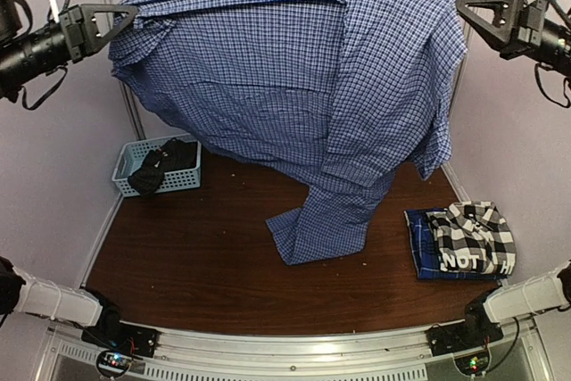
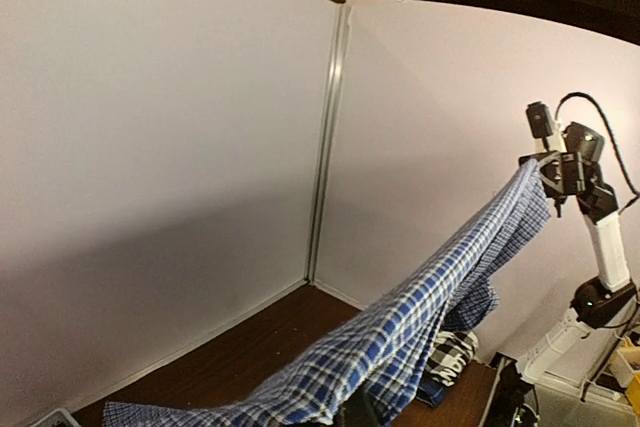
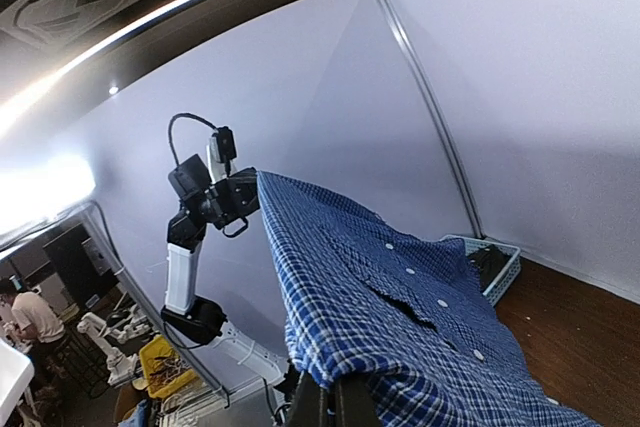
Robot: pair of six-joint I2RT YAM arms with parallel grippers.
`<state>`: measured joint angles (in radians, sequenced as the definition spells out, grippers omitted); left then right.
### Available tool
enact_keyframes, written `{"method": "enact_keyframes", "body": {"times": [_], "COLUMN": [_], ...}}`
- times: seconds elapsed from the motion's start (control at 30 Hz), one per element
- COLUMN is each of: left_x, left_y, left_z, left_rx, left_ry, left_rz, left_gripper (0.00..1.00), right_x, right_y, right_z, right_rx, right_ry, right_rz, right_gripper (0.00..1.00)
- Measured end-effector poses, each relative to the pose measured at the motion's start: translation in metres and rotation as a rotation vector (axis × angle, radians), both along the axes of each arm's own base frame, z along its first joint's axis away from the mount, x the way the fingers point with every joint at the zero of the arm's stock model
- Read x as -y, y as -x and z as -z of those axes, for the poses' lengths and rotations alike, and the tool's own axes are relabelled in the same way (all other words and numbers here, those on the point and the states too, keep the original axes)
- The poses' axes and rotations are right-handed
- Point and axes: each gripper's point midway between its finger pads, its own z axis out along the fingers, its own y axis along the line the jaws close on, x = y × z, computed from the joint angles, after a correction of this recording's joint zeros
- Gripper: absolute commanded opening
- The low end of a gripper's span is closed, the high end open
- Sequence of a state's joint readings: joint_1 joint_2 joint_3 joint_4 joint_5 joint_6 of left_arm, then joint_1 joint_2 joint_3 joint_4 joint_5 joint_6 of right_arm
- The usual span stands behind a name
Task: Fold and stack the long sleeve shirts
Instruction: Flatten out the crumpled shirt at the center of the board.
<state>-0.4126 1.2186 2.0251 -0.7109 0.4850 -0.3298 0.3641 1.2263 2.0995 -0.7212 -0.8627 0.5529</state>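
Observation:
A blue fine-check shirt (image 1: 285,78) with white buttons hangs stretched wide between both grippers, high above the table. My left gripper (image 1: 132,13) is shut on its left upper corner and my right gripper (image 1: 460,3) is shut on its right upper corner. The shirt's lower part and a sleeve (image 1: 321,220) droop onto the brown tabletop. In the left wrist view the cloth (image 2: 430,297) runs from my left gripper (image 2: 362,413) up to the right one (image 2: 545,172). The right wrist view shows the button placket (image 3: 420,292) above my right gripper (image 3: 332,405). A folded black-and-white plaid shirt (image 1: 473,236) lies on a folded darker blue plaid shirt (image 1: 417,243) at the right.
A light blue lattice basket (image 1: 129,162) holding dark cloth (image 1: 161,167) stands at the back left. White walls close in the back and both sides. The metal rail (image 1: 294,345) and the arm bases line the near edge.

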Motion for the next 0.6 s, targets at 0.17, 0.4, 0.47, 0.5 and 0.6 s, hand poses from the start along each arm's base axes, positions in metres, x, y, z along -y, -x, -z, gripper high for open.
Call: {"method": "enact_keyframes", "body": {"times": [0.17,0.4,0.47,0.5,0.6], "left_x": [-0.01,-0.012,-0.011,-0.011,-0.007], "left_y": [0.09,0.119,0.115,0.112,0.095], "left_z": [-0.025,-0.027,-0.026,-0.025,-0.024], "left_rx": [0.11,0.111,0.102,0.097,0.076], "left_ry": [0.054,0.07,0.07,0.07,0.069], "left_rz": [0.183,0.264,0.258,0.253,0.224], "left_gripper": [0.0,0.0,0.0,0.0,0.0], "right_x": [0.006,0.007,0.007,0.007,0.007], "right_y": [0.066,0.091,0.09,0.089,0.082], "right_z": [-0.02,-0.02,-0.02,-0.02,-0.02], "right_rx": [0.055,0.027,0.023,0.022,0.025], "right_ry": [-0.056,-0.076,-0.079,-0.08,-0.081], "right_rz": [-0.161,-0.248,-0.247,-0.244,-0.217], "right_gripper": [0.0,0.0,0.0,0.0,0.0]}}
